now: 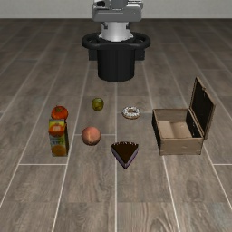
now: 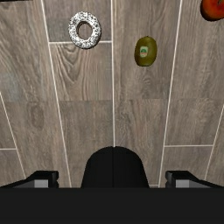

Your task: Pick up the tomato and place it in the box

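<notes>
Gripper: my gripper [image 2: 112, 181] hangs high over the wooden plank floor [image 1: 181, 199], close to my black base [image 1: 115, 56]. The fingers are spread wide with nothing between them.
Tomato: the round red tomato [image 1: 60, 112] sits on the floor at the exterior view's left, well apart from my gripper. It is just on the far side of the orange juice carton [image 1: 59, 139]; I cannot tell whether the two touch.
Handling: I judge it light, smooth-skinned and slightly soft. It could roll if nudged and bruise if squeezed hard.
Hold: I would come straight down and close across its widest middle, with gentle force. My fingers should line up so that neither one lands on the carton side.
Neighbours: the green kiwi [image 1: 96, 103] lies near it, to the exterior view's right.
Box: the open brown wooden box [image 1: 178, 132], lid tilted back, stands at the exterior view's right, well apart from the tomato.
</notes>
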